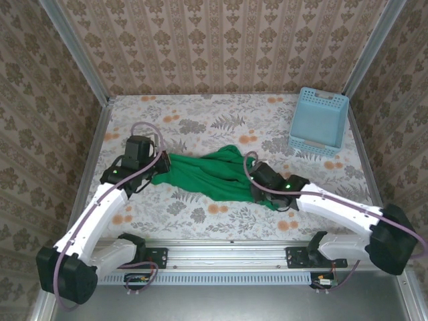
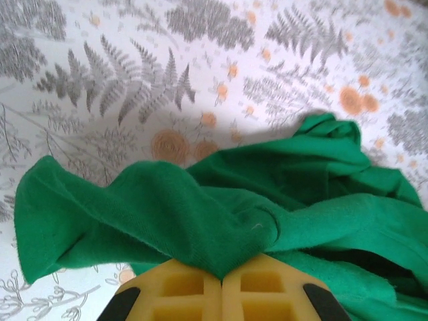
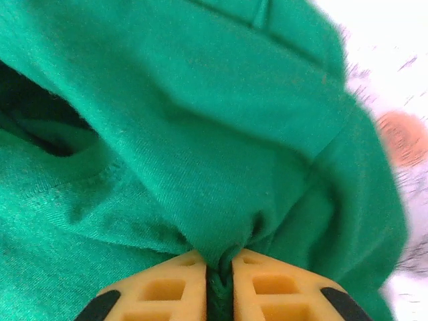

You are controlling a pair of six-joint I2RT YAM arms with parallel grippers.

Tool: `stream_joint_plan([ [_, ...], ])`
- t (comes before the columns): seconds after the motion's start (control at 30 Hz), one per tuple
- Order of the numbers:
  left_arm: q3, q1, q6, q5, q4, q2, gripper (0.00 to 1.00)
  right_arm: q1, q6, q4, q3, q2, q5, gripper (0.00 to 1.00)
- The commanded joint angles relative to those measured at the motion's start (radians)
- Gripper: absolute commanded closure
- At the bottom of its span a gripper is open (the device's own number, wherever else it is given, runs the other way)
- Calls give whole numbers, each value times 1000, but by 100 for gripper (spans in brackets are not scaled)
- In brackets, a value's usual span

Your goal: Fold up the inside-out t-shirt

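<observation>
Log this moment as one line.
left gripper: shut on t-shirt | right gripper: opening, t-shirt still between its fingers | t-shirt: crumpled, spanning both grippers | fold: not yet done

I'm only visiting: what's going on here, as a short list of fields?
Garment: green t-shirt, crumpled, strung between both arms, not yet folded
Left pincer: shut on a bunch of its cloth
Right pincer: opening, a fold of its cloth still between its fingers
Elsewhere: light blue basket, far right corner of the table, apart from the shirt
</observation>
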Motion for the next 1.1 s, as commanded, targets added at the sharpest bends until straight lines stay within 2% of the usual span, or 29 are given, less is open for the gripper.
stream_joint_plan([
  [0.0,-41,13,15,29,12,18,100,7,29,107,-39,57,-61,81],
  [0.27,-68,24,22,32,27,27,100,7,-14,76,-25,102,-63,67],
  [0.6,-62,33,31,30,26,36,100,19,-21,46,-43,101,-98,66],
  [0.73,-57,35,34,29,22,42,100,21,-27,27,-50,78,-104,60],
  [0.93,-57,34,31,29,27,40,100,31,-40,10,-30,101,-89,74],
  [1.07,-44,38,40,19,13,50,100,50,-39,-26,-9,92,-50,73],
])
